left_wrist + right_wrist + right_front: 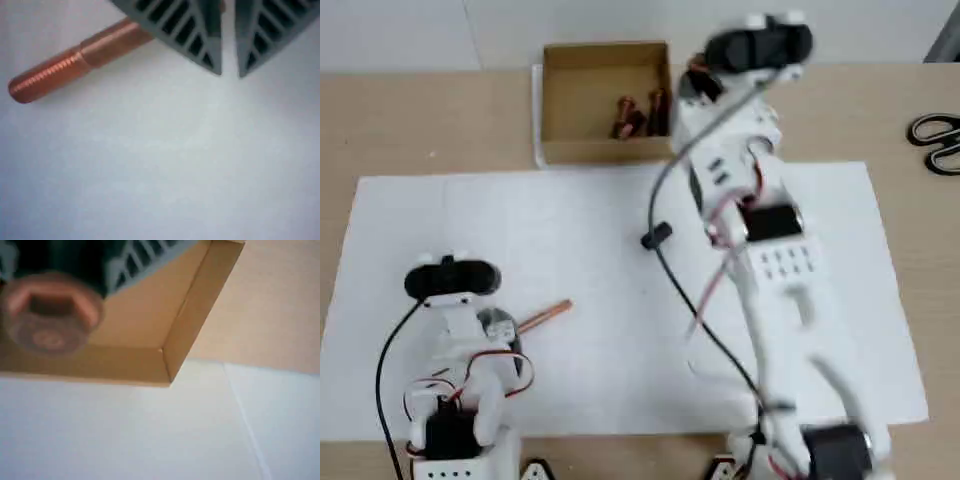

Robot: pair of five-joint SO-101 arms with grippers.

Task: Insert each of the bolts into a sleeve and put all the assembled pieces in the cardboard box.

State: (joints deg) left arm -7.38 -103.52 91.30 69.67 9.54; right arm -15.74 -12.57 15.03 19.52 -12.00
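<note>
My left gripper (228, 70) sits low over the white paper at the near left, nearly shut above a copper bolt. The threaded end of that bolt sticks out to the right of the left gripper (508, 328). The cardboard box (555, 100) stands at the back with several copper pieces (635, 118) inside. My right arm stretches to the box's right side. A blurred copper hex-headed piece (50, 310) hangs in its jaws above the box's corner (167, 362). One grey finger (145, 257) shows beside it.
White paper (570, 230) covers the table's middle. Black scissors (935, 140) lie on the bare wood at the far right. A black cable (660, 245) trails from the right arm over the paper.
</note>
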